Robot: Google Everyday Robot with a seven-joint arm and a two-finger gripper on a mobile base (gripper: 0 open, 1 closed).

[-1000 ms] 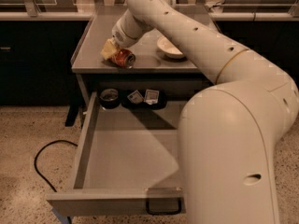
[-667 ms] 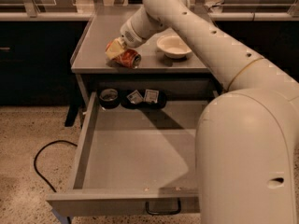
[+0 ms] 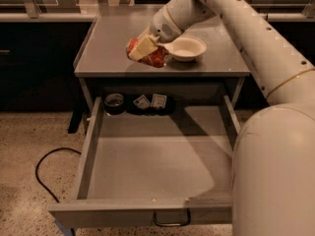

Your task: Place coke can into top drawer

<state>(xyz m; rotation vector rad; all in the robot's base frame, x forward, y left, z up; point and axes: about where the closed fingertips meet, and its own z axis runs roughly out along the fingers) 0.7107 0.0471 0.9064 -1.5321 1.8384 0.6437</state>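
Since 0.7 s ago: gripper [image 3: 141, 49] w/ coke can [image 3: 156, 58] has shifted right, toward white bowl [image 3: 187, 48]. Arm [image 3: 231, 18] reaches in from right front, wrist angled down-left. Top drawer [image 3: 92, 141] stands open below front edge of cabinet top [image 3: 103, 45]. Step, as judged: carry. Can is tilted and clamped in the gripper at front-centre of the top, just beside the bowl. Next: clear front edge, lower into drawer, release.
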